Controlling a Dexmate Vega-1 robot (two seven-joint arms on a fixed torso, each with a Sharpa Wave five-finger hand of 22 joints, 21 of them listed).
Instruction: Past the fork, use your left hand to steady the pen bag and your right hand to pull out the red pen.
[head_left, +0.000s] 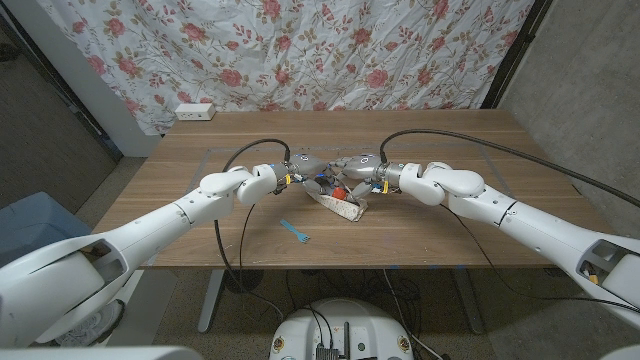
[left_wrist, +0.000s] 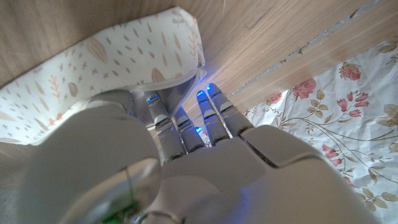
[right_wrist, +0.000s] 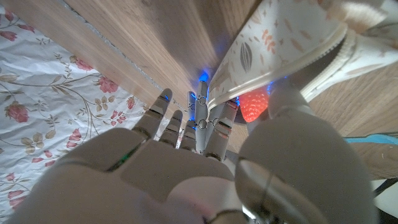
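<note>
Head view: white leaf-print pen bag (head_left: 340, 205), something red at its opening.

Surface: wooden table (head_left: 430, 225), brown plank grain, a thin pale line marked across its top.
Middle of table: white pen bag (head_left: 340, 205) with leaf print, lying on the wood.
Nearer edge: small blue fork (head_left: 295, 233), flat on the table, near the pen bag, apart from it.
Far left corner: white power strip (head_left: 195, 112) at the table's back edge.
</note>
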